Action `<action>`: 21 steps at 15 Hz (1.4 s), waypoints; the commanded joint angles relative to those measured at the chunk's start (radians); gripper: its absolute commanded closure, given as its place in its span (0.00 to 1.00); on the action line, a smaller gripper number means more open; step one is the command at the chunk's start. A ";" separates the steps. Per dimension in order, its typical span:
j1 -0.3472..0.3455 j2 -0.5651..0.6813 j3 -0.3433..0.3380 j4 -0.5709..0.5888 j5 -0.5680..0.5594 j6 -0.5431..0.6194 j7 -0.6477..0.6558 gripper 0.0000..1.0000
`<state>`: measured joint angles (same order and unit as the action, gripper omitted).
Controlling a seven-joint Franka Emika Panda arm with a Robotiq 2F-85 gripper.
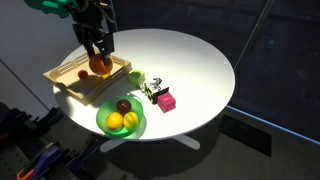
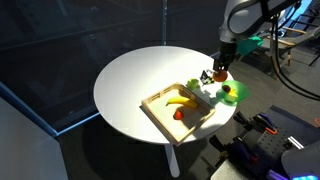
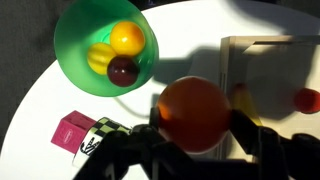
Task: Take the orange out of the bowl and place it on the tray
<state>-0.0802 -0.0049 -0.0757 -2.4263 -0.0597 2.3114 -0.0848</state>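
Observation:
My gripper (image 3: 195,125) is shut on the orange (image 3: 195,112), a smooth deep-orange ball, and holds it in the air. In one exterior view the gripper (image 1: 98,60) (image 2: 220,68) with the orange (image 1: 98,65) (image 2: 219,74) shows over the light wooden tray (image 1: 65,85) (image 2: 150,105) (image 3: 228,60), in the other away from it, near the bowl. The bright green bowl (image 1: 140,130) (image 2: 238,95) (image 3: 75,50) stands beside the tray and holds a paler yellow-orange fruit (image 3: 127,38), a yellow fruit (image 3: 100,57) and a dark red-brown fruit (image 3: 124,70).
The tray holds a banana (image 2: 178,100) and a small red item (image 3: 307,100). A pink block (image 3: 72,130) and a black-and-white object (image 3: 100,137) lie on the round white table (image 1: 190,60) beside the bowl. The table edge is close to the bowl.

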 commanded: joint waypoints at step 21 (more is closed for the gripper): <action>0.104 0.078 0.100 0.122 -0.001 -0.021 0.034 0.53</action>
<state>0.0035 0.0276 0.0052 -2.3718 -0.0600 2.3270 -0.0800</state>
